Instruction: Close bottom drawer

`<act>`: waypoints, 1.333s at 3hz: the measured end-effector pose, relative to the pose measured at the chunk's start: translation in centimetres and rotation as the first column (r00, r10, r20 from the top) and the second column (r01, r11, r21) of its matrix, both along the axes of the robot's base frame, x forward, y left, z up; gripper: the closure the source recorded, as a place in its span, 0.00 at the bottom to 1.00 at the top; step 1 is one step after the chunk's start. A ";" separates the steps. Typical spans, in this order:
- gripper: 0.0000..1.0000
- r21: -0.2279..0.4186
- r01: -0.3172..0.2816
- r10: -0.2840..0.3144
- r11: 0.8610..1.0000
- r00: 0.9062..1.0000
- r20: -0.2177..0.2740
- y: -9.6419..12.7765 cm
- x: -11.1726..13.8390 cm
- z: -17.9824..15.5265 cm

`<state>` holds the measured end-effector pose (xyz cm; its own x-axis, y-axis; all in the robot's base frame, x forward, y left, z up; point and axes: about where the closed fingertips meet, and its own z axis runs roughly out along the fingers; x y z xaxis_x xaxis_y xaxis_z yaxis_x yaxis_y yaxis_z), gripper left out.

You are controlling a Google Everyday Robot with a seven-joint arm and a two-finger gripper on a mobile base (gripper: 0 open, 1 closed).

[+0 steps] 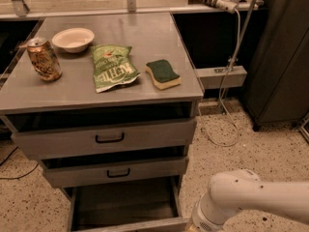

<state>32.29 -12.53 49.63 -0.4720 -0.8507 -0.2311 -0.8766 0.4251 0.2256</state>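
The bottom drawer is the lowest of three grey drawers and stands pulled far out, its dark inside open to view. Only the top rim of its front panel shows at the frame's bottom edge, and its handle is out of view. The middle drawer and top drawer are each open a little, with black loop handles. My white arm reaches in from the lower right and ends beside the bottom drawer's front right corner. My gripper is partly in view at the bottom of the frame.
On the cabinet top lie a drink can, a white bowl, a green chip bag and a green-yellow sponge. A dark cabinet stands at the right, with cables on the speckled floor.
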 end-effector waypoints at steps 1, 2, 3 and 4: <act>1.00 -0.010 0.057 -0.057 0.998 0.998 -0.018 0.9 2.0 -6.2; 1.00 -0.010 0.057 -0.057 0.998 0.998 -0.018 0.9 2.0 -6.2; 1.00 -0.001 0.072 -0.072 0.997 0.997 -0.020 1.1 1.8 -8.2; 1.00 0.011 0.128 -0.127 0.992 0.992 -0.024 1.4 2.2 -12.8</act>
<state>34.48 -11.17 36.83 -0.5818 -0.7805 -0.2288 -0.8099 0.5300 0.2513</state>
